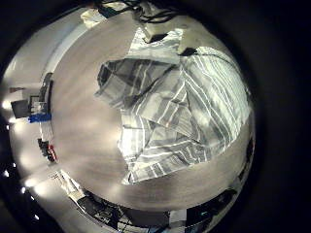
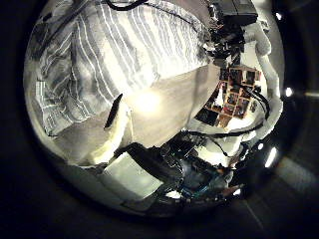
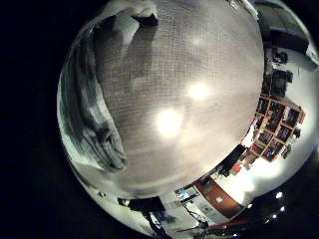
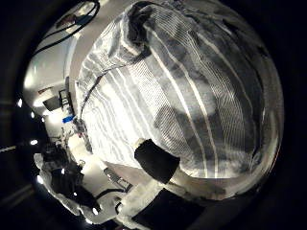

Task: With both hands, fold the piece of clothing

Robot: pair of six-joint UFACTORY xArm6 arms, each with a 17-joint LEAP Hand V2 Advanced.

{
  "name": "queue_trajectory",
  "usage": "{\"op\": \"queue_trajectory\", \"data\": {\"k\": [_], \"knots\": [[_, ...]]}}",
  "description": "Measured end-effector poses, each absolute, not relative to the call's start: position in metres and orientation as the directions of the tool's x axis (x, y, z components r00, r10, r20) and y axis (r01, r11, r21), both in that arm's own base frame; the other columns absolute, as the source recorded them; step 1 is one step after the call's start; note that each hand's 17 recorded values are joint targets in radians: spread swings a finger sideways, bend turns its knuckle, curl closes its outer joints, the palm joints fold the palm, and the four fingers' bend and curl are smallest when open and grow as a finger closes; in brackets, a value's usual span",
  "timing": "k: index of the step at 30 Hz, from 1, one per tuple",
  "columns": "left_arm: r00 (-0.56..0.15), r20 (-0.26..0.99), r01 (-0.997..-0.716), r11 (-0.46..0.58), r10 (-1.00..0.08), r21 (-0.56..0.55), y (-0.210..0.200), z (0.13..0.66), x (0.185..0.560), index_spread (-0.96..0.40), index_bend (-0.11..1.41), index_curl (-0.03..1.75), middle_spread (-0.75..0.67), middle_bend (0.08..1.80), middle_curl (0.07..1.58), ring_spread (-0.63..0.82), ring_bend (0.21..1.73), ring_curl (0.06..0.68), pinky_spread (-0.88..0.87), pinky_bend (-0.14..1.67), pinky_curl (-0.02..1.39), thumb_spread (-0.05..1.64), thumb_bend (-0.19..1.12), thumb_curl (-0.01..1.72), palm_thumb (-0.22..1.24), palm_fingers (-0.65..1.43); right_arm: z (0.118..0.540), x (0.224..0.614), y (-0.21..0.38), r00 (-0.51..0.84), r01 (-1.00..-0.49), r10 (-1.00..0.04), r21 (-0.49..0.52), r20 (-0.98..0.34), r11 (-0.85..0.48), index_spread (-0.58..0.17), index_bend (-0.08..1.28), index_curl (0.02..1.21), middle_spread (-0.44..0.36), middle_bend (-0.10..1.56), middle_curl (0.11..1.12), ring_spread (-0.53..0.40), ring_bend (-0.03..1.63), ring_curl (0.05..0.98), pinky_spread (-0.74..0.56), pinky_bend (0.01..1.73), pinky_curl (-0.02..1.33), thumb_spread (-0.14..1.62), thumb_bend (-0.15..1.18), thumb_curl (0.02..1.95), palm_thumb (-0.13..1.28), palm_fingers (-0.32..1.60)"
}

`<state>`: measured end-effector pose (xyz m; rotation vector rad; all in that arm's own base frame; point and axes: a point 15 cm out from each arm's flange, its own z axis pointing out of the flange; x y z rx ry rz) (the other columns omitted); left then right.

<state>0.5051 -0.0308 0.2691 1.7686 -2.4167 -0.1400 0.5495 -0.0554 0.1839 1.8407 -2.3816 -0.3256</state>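
- Garment (image 1: 175, 112), striped, lies crumpled on the table (image 1: 87, 136), filling the centre and right of the left little-finger view.
- A dark finger part (image 4: 158, 158) crosses the cloth at that frame's lower centre.
- Whether either hand is spread or pinching cannot be told.

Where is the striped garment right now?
The garment lies loosely bunched on the table, as the left little finger side palm view shows. It fills most of the right thumb side palm view, so it is close to that palm.
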Motion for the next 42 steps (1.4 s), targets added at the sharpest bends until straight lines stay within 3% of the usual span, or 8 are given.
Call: {"op": "queue_trajectory", "data": {"k": [10, 16, 20, 23, 26, 32, 38, 42], "knots": [[-0.298, 0.06, -0.94, 0.304, -0.953, 0.156, -0.029, 0.271, 0.505, 0.05, 0.17, 0.36, 0.27, 0.18, 0.34, 0.46, 0.58, 0.219, 0.53, 0.29, 0.34, 1.13, -0.02, 0.36, 0.54, 0.1, 0.179, 0.532, -0.046, -0.247, -0.924, -0.968, 0.311, -0.038, 0.224, -0.177, 0.15, 0.3, -0.041, 0.66, 0.44, -0.168, 1.13, 0.339, 0.09, 0.92, 0.36, 1.16, -0.01, 0.35, 0.44, 0.54], [-0.298, 0.062, -0.94, 0.305, -0.952, 0.154, -0.029, 0.271, 0.505, 0.05, 0.17, 0.36, 0.28, 0.18, 0.33, 0.46, 0.58, 0.218, 0.53, 0.29, 0.34, 1.13, -0.02, 0.36, 0.54, 0.1, 0.18, 0.524, -0.04, -0.242, -0.915, -0.969, 0.342, -0.042, 0.214, -0.244, 0.19, 0.29, -0.15, 0.8, 0.5, -0.263, 1.21, 0.371, -0.21, 1.06, 0.38, 1.15, -0.01, 0.37, 0.53, 0.89], [-0.297, 0.06, -0.941, 0.303, -0.953, 0.148, -0.027, 0.276, 0.504, 0.05, 0.17, 0.36, 0.28, 0.18, 0.33, 0.46, 0.58, 0.218, 0.53, 0.3, 0.34, 1.13, -0.02, 0.36, 0.54, 0.1, 0.182, 0.52, -0.033, -0.245, -0.909, -0.967, 0.362, -0.068, 0.205, -0.315, 0.24, 0.34, -0.196, 0.85, 0.53, -0.27, 1.21, 0.39, -0.41, 1.03, 0.36, 1.15, 0.0, 0.39, 0.6, 1.11], [-0.295, 0.059, -0.944, 0.3, -0.954, 0.14, -0.025, 0.28, 0.504, 0.05, 0.17, 0.36, 0.28, 0.18, 0.33, 0.46, 0.58, 0.218, 0.53, 0.3, 0.34, 1.13, -0.02, 0.36, 0.54, 0.1, 0.187, 0.518, -0.027, -0.248, -0.907, -0.965, 0.37, -0.088, 0.2, -0.367, 0.38, 0.41, -0.213, 0.92, 0.56, -0.259, 1.21, 0.409, -0.51, 0.98, 0.35, 1.14, 0.0, 0.41, 0.68, 1.25], [-0.295, 0.058, -0.944, 0.3, -0.954, 0.136, -0.024, 0.284, 0.504, 0.05, 0.17, 0.36, 0.29, 0.19, 0.33, 0.46, 0.58, 0.218, 0.53, 0.29, 0.34, 1.13, -0.02, 0.36, 0.55, 0.1, 0.193, 0.517, -0.024, -0.249, -0.909, -0.964, 0.368, -0.098, 0.197, -0.4, 0.56, 0.5, -0.217, 1.0, 0.59, -0.253, 1.22, 0.427, -0.48, 1.05, 0.38, 1.12, 0.01, 0.44, 0.76, 1.38], [-0.296, 0.057, -0.945, 0.301, -0.954, 0.132, -0.024, 0.287, 0.503, 0.06, 0.17, 0.35, 0.28, 0.19, 0.33, 0.46, 0.58, 0.217, 0.53, 0.29, 0.34, 1.13, -0.02, 0.36, 0.55, 0.1, 0.216, 0.516, -0.026, -0.236, -0.922, -0.965, 0.339, -0.116, 0.185, -0.395, 0.84, 0.67, -0.202, 1.16, 0.66, -0.227, 1.33, 0.491, -0.37, 1.24, 0.48, 1.1, 0.05, 0.5, 0.94, 1.3], [-0.298, 0.059, -0.943, 0.303, -0.953, 0.14, -0.025, 0.286, 0.5, 0.06, 0.17, 0.35, 0.28, 0.19, 0.33, 0.47, 0.58, 0.218, 0.53, 0.29, 0.33, 1.13, -0.02, 0.36, 0.55, 0.11, 0.245, 0.516, -0.037, -0.21, -0.946, -0.963, 0.284, -0.166, 0.158, -0.355, 0.97, 0.77, -0.174, 1.28, 0.71, -0.21, 1.4, 0.545, -0.29, 1.34, 0.55, 1.08, 0.05, 0.56, 1.01, 1.21], [-0.301, 0.061, -0.941, 0.306, -0.952, 0.145, -0.024, 0.287, 0.498, 0.06, 0.17, 0.35, 0.28, 0.19, 0.33, 0.47, 0.58, 0.218, 0.53, 0.3, 0.33, 1.13, -0.02, 0.36, 0.55, 0.11, 0.249, 0.498, -0.051, -0.208, -0.941, -0.962, 0.306, -0.179, 0.146, -0.339, 1.0, 0.81, -0.161, 1.31, 0.72, -0.205, 1.43, 0.569, -0.26, 1.37, 0.58, 1.09, 0.04, 0.6, 1.03, 1.18]]}}
